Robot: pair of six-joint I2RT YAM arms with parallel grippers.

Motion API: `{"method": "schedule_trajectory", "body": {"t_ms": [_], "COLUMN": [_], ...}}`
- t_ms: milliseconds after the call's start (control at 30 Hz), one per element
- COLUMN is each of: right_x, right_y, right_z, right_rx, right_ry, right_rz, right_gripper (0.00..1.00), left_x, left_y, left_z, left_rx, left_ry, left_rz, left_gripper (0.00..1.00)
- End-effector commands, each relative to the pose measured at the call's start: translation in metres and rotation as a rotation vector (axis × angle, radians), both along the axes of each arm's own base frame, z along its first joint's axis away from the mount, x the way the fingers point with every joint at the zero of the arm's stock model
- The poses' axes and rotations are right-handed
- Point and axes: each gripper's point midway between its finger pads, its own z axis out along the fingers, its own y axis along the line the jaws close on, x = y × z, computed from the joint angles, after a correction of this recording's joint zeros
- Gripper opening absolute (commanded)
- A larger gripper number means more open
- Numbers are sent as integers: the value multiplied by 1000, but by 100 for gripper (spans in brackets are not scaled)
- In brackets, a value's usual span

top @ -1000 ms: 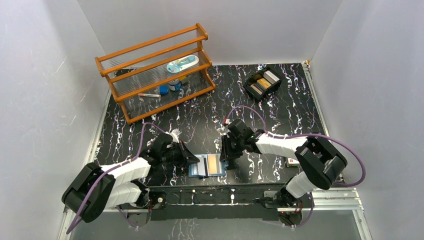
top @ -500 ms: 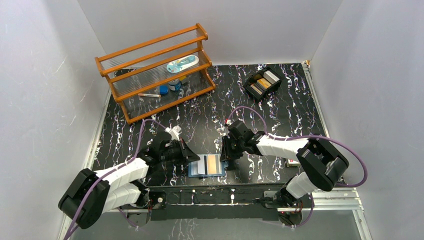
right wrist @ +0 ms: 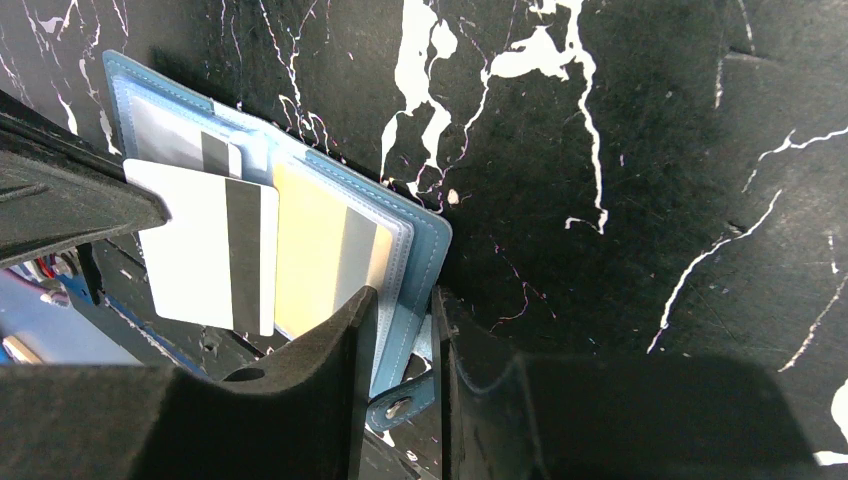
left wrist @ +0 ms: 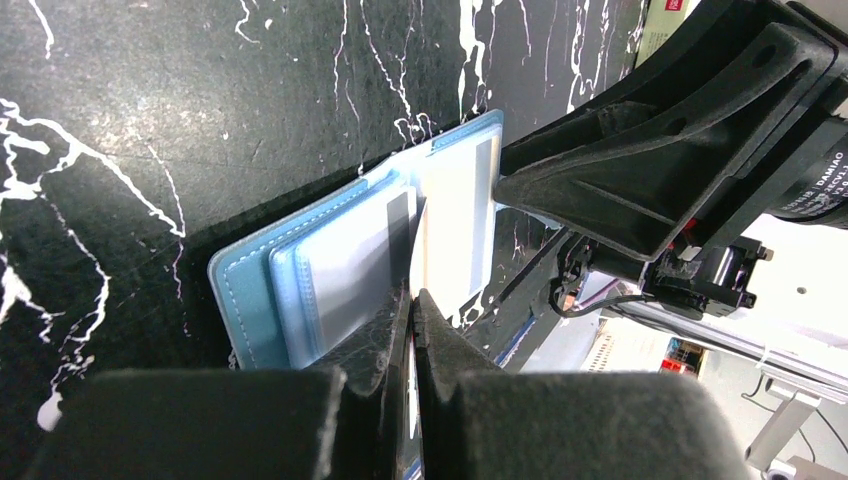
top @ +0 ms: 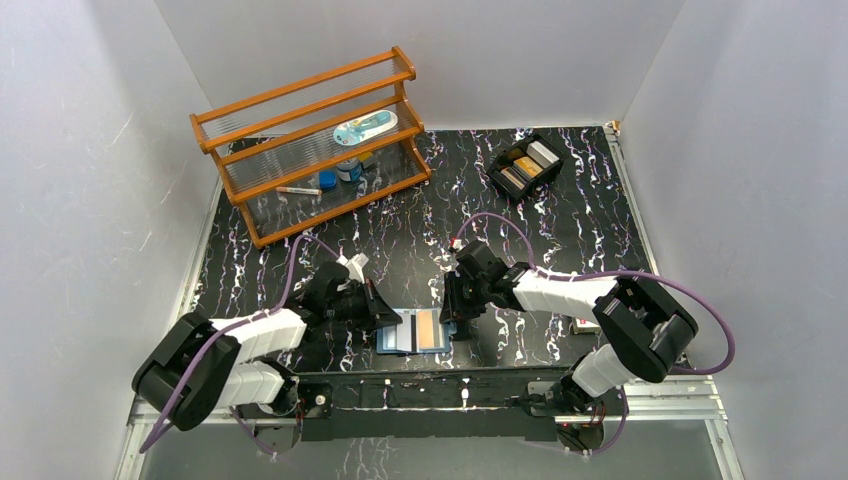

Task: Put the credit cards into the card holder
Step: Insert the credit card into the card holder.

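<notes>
A: Starting with the left gripper (left wrist: 412, 292) — open or shut?

B: Shut tight, pinching a cream card (right wrist: 205, 255) by one edge. Sticking out straight ahead of the fingertips, dark stripe up, over the middle of the open card holder (left wrist: 232, 300). Hard to tell whether tucked into a pocket or only lying across it.

A: And the holder itself?

B: Lying open on the table (right wrist: 650, 150), just ahead of and below those fingertips, spread between the two grippers. On the left gripper's side of the cream card, a grey-striped card behind a clear pocket. On the far side, an orange-gold card (right wrist: 310, 250) in the pocket nearest the right gripper (right wrist: 402, 300).

A: Then the right gripper?

B: Partly closed, clamped on the holder's outer edge — blue cover filling the narrow gap between the fingers, snap tab (right wrist: 398, 405) sitting deeper in that gap, toward the wrist. Fingertips right beside the orange-gold card, pointing mostly down, across from the left gripper, with the cream card between the two.
</notes>
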Motion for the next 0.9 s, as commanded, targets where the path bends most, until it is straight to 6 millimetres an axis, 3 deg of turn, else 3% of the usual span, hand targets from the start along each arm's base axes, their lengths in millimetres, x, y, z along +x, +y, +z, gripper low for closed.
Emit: {"method": "schedule_trajectory", "body": {"t_ms": [0,333,867], "right_x": [-1,-1,-4], "right_y": [-5,-5,-5], "right_z": [-4,-5,-9], "right_rx": [-22,-23,-17], "right_ry": [-12,-9,3], "right_rz": [-5,-4,-14], "right_gripper": [35,35,36], "left_x": [5,16,29], "left_y": [-4,0,-2], "left_z": [3,-8,-10], "left_rx": [-18,49,53], "left_ry": [-48,-88,-104], "left_rz": [-18,-11,38], "left_gripper": [0,0,0]}}
